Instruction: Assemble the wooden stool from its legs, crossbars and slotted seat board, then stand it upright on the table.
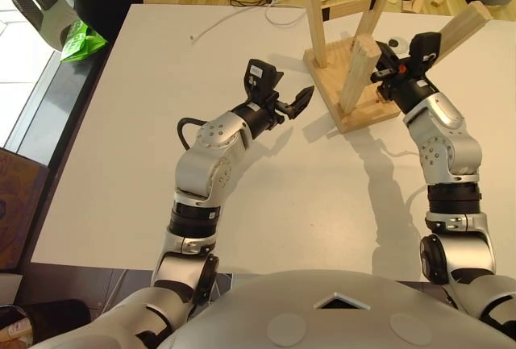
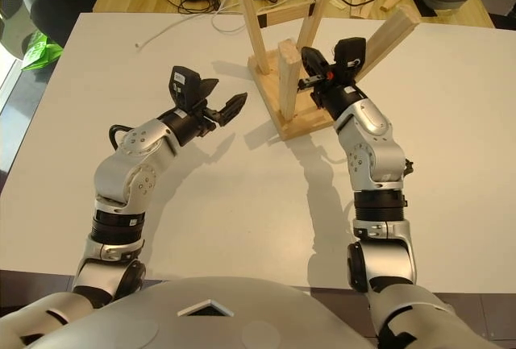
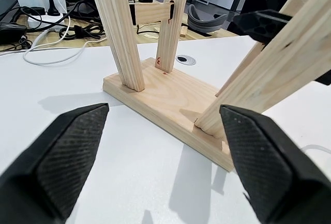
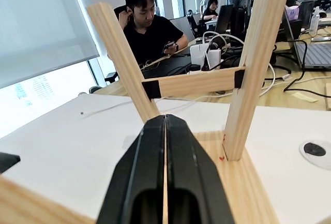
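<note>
STOOL, UPSIDE DOWN: I am hovering my left hand just beside the near corner of the slotted seat board. Its two fingers are spread wide and holding nothing. My right hand is sitting pinched shut between the two nearer legs, gripping nothing that I can make out.

The stool is lying inverted on the white counter, seat board flat and legs pointing up. The far pair are standing straight, joined by a crossbar. The near leg is rising close beside my right hand, and the outer leg is leaning well away to my right (it looks less than fully seated, though its foot is hard to read).

That lean is what is worrying me. If I push on the leg with a closed hand, the force is going in high up. The leg could lever out of its slot or drag the whole board across the counter, since nothing is pinning the board down. My left hand is open and apart from the wood, so it is offering no brace.

Turning the stool over with one leg loose is looking like the bigger danger. The leg could drop free, or the stool could rock and topple once it is standing. A finger could also catch the crossbar in passing.
</note>
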Robot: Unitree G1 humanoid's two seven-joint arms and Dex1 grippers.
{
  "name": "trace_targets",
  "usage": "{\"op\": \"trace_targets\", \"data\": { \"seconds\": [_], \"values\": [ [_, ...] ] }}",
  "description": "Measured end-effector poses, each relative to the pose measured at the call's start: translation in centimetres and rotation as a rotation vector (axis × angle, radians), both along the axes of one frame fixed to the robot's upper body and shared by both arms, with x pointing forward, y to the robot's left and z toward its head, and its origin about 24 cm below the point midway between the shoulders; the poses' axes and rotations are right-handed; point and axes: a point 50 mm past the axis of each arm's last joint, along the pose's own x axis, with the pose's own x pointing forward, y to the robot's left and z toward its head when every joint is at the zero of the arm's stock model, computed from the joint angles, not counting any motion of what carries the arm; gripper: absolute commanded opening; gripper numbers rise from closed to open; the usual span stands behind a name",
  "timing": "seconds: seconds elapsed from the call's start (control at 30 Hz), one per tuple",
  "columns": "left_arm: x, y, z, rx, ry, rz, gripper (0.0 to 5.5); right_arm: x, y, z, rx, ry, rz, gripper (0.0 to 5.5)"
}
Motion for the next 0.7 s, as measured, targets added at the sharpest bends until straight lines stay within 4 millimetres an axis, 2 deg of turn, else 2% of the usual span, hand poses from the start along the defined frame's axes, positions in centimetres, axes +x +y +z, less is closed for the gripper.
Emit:
{"op": "trace_targets", "data": {
  "seconds": [0.07,0.13,0.23,0.3,0.37,0.4,0.5,0.53,0.6,0.63,0.7],
  "values": [
    [0.3,-0.4,0.2,-0.01,-0.005,-0.002,3.97,-0.3,-0.2,1.5,0.032,-0.053,0.015,0.05],
    [0.8,-1.0,0.8,-0.014,-0.037,-0.009,3.97,-1.0,-0.2,3.8,0.062,-0.134,0.059,0.05],
    [1.0,-3.3,1.6,-0.031,-0.064,-0.088,3.97,-2.7,-1.0,6.2,0.203,-0.134,0.183,0.05],
    [1.1,-5.0,2.1,-0.048,-0.074,-0.138,3.97,-4.1,-1.6,7.2,0.268,-0.116,0.298,0.05],
    [1.0,-6.5,2.5,-0.049,-0.082,-0.189,3.97,-6.0,-2.4,7.3,0.3,-0.031,0.445,0.05],
    [1.0,-7.6,2.8,-0.052,-0.094,-0.228,3.97,-7.4,-2.9,6.7,0.248,0.053,0.538,0.05],
    [0.3,-10.0,3.5,-0.053,-0.116,-0.329,3.97,-9.7,-5.0,3.5,0.077,0.28,0.594,0.05],
    [0.1,-10.7,3.5,-0.045,-0.116,-0.362,3.97,-10.6,-6.1,1.4,0.0,0.401,0.583,0.05],
    [-0.1,-12.0,3.4,-0.025,-0.113,-0.402,3.97,-12.0,-7.7,-1.8,-0.128,0.529,0.556,0.05],
    [-0.1,-13.1,3.6,0.005,-0.122,-0.437,3.97,-13.1,-8.8,-4.1,-0.239,0.602,0.536,0.05],
    [0.0,-14.8,3.8,0.062,-0.154,-0.497,3.97,-14.4,-9.7,-6.8,-0.355,0.662,0.519,0.05]
  ]
}}
